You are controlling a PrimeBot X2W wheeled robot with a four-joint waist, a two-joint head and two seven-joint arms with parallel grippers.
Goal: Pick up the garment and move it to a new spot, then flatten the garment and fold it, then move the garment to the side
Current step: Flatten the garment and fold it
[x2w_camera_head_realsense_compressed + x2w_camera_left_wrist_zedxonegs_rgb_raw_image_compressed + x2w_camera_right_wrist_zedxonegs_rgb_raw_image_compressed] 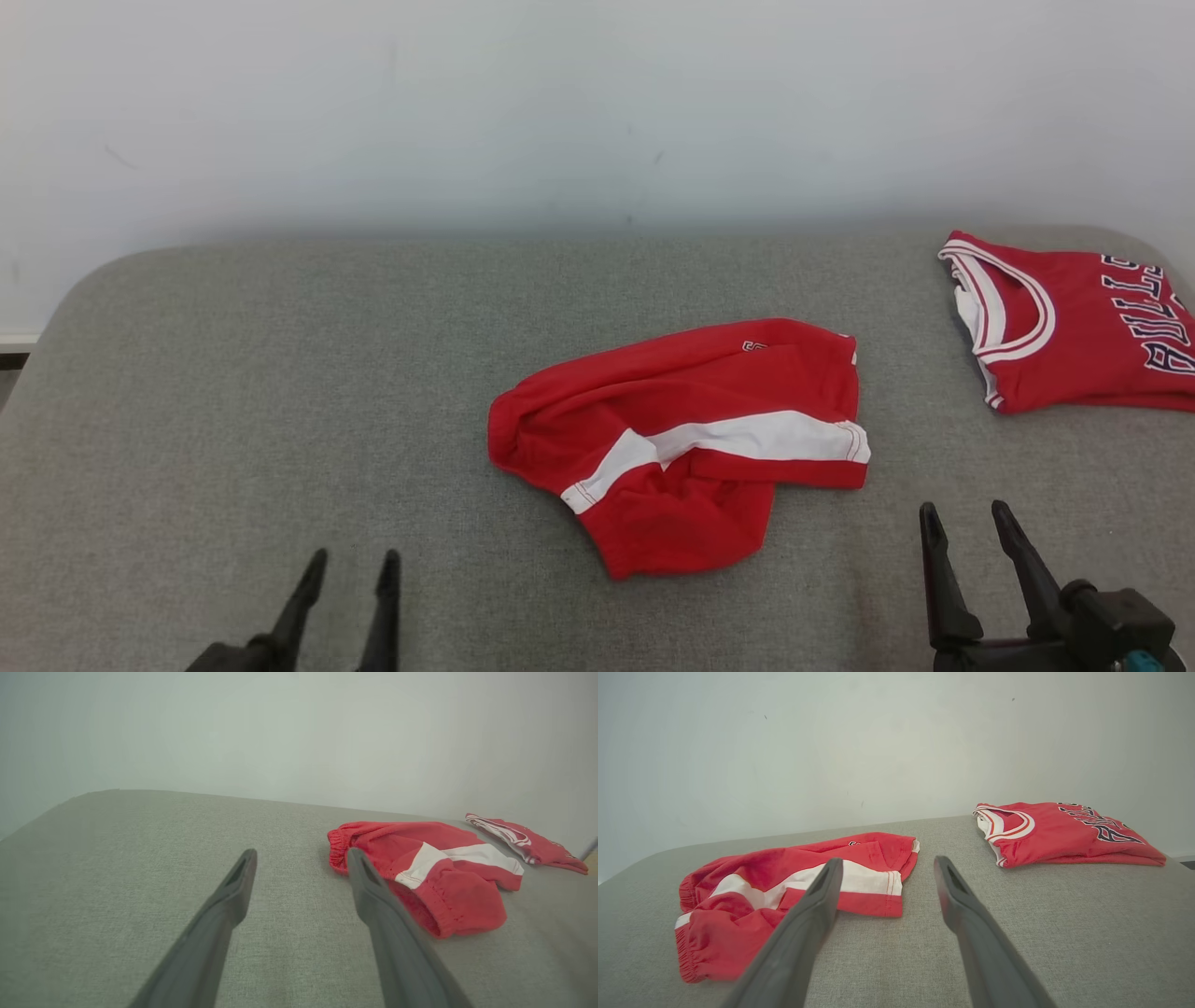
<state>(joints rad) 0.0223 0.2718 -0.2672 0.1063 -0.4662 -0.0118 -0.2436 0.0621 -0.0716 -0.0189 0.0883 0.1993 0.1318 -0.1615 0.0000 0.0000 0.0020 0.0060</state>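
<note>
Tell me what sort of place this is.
Probably an indoor workspace set up for folding clothes, perhaps a test room. A wide grey fabric-covered surface stands before a bare white wall, with a crumpled red garment near its middle and a folded red jersey off to the right.

1 folded red jersey (1074,359) with white neck trim and dark lettering lies at the far right corner of the grey fabric-covered desk (280,373), plain white wall (560,112) behind.

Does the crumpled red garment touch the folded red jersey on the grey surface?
Apart. The head view shows bare grey surface between the crumpled red garment and the folded red jersey.
</note>
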